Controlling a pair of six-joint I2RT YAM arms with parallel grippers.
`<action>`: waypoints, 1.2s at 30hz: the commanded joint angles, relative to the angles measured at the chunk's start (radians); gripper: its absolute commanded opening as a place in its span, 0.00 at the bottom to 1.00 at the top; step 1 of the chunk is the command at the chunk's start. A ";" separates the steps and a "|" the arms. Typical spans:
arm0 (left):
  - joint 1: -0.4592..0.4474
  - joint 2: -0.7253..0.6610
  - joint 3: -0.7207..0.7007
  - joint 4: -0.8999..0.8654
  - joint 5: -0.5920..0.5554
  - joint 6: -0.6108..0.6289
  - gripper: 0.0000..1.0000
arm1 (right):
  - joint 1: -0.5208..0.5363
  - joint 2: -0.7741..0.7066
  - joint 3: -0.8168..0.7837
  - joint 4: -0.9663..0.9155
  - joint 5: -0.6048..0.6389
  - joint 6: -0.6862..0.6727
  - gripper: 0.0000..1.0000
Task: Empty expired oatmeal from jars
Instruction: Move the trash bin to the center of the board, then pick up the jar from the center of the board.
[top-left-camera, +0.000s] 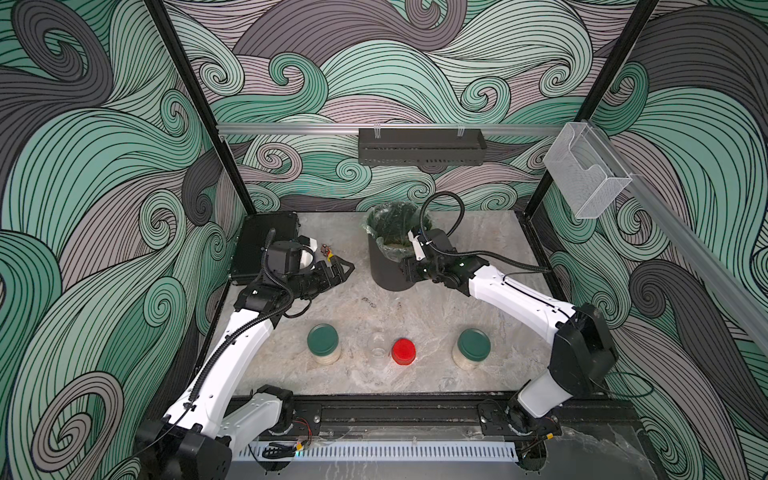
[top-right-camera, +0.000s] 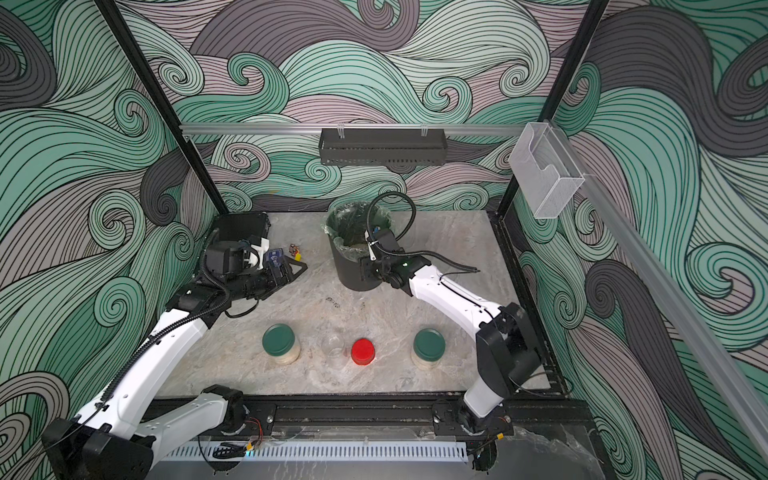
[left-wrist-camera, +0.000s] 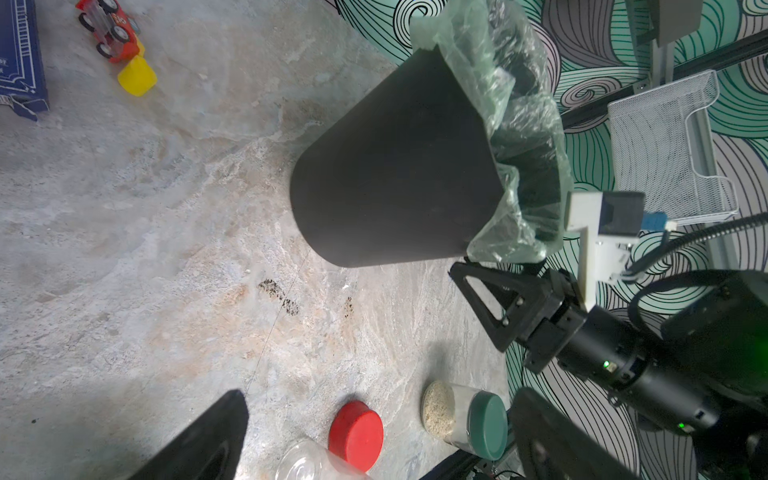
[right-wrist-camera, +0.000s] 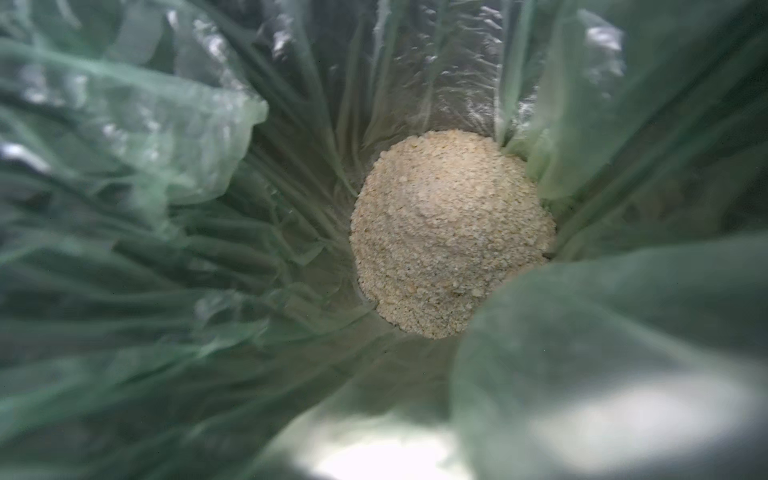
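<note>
Oatmeal (right-wrist-camera: 451, 232) lies heaped at the bottom of the lined black bin (top-left-camera: 386, 272). The small jar (top-left-camera: 378, 345) stands empty on the surface (top-left-camera: 415, 307) with its red lid (top-left-camera: 403, 351) just beside it, so one jar looks done. The left green-lidded jar (top-left-camera: 323, 344) is full and the right green-lidded jar (top-left-camera: 471, 349) about half full, both capped. The right pincer (left-wrist-camera: 463, 272) is at the bin's rim; whether it pinches the liner I cannot tell. The left pincer (top-left-camera: 344, 266) hangs wide and empty. Next, I judge, one pincer must steady a full jar while the other twists off its lid.
</note>
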 joint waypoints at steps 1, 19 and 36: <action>0.002 0.006 0.001 0.017 0.023 -0.007 0.99 | -0.036 0.036 0.068 0.061 -0.017 0.022 0.62; -0.071 -0.062 -0.014 -0.045 -0.014 0.057 0.99 | -0.023 -0.407 -0.086 -0.507 0.105 -0.033 0.89; -0.254 -0.059 -0.069 0.019 -0.086 0.063 0.99 | 0.011 -0.511 -0.171 -1.078 0.114 0.194 0.98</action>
